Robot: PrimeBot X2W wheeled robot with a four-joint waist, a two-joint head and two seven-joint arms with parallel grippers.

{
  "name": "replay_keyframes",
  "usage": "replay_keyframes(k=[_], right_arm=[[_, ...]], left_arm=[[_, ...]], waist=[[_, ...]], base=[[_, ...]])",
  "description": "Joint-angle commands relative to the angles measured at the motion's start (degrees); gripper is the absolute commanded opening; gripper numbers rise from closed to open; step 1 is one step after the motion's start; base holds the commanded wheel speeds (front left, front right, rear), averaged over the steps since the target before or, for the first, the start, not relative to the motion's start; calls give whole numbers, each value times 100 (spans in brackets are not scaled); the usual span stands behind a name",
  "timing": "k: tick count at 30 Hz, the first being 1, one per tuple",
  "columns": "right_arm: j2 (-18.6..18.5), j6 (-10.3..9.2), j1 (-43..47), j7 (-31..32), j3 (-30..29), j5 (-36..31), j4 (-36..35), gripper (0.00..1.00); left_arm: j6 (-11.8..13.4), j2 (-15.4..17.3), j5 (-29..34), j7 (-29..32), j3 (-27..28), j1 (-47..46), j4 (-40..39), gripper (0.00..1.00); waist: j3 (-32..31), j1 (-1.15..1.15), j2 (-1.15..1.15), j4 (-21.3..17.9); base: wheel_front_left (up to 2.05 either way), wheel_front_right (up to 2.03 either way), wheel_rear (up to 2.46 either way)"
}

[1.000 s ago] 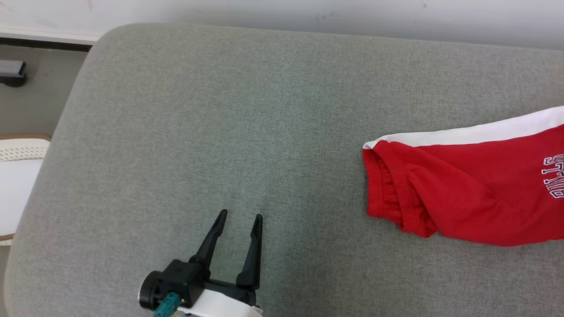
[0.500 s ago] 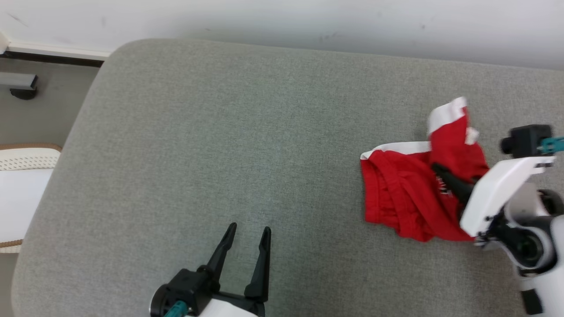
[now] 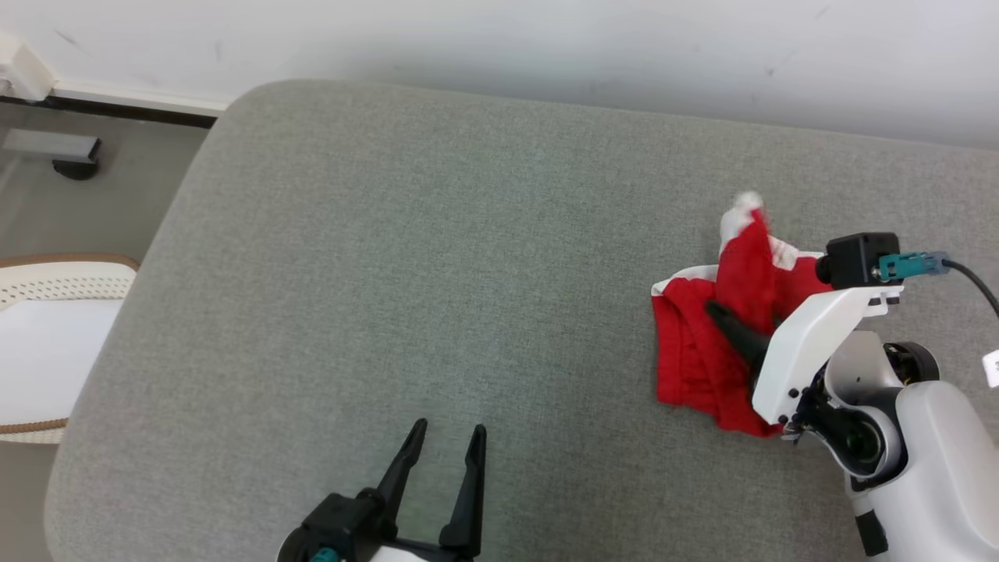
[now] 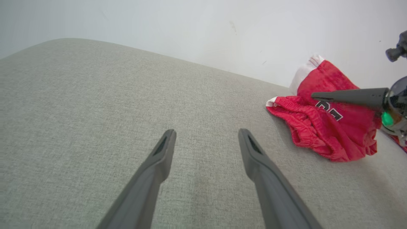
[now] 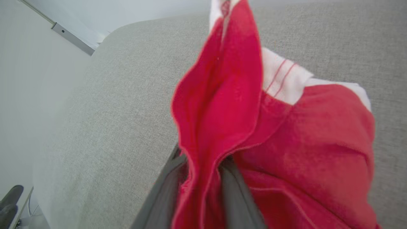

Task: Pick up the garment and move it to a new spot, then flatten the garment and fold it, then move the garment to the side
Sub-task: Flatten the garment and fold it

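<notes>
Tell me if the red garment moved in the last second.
Yes: the red garment, flat before, is now pulled up and leftward along the grey cushion by the right gripper.

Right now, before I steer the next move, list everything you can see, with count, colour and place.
garment: one, red with white trim and lettering, bunched on the right of the cushion
cushion: one, grey fabric, under the garment
wall: one, white, behind the cushion
floor: grey, left of the cushion
perforated item: one, white with brown rim, far left beside the cushion; what it is I cannot tell
floor fitting: one, grey and black, on the floor, upper left
left gripper: one, dark, open, over bare cushion, apart from the garment
right gripper: one, dark, opening on a raised fold of the garment
</notes>
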Motion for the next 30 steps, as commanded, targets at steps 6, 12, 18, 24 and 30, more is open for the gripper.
replay_keyframes(k=[6,12,18,24,30], right_arm=[[55,-15,255,-225,292,341,-166,100],[53,-15,635,-535,1097,1432,-360,100],[51,-15,1044,-1193,1479,1407,-760,100],[-556,-14,1557,-2306,1384,405,-1320,100],[-1021,-14,2084,-3324,961,-244,-1265,100]], left_arm=[[-3,18,66,-10,189,173,43,100],[-56,19,181,-10,405,374,137,100],[-134,19,275,-10,661,585,167,100],[-205,19,396,-10,902,819,83,100],[-262,19,475,-10,1034,1015,-12,100]], waist=[[-227,0,0,-188],[-582,0,0,-492],[-915,0,0,-775],[-1166,0,0,-979],[-1314,0,0,-1129]], base=[[0,0,0],[0,0,0],[0,0,0],[0,0,0],[0,0,0]])
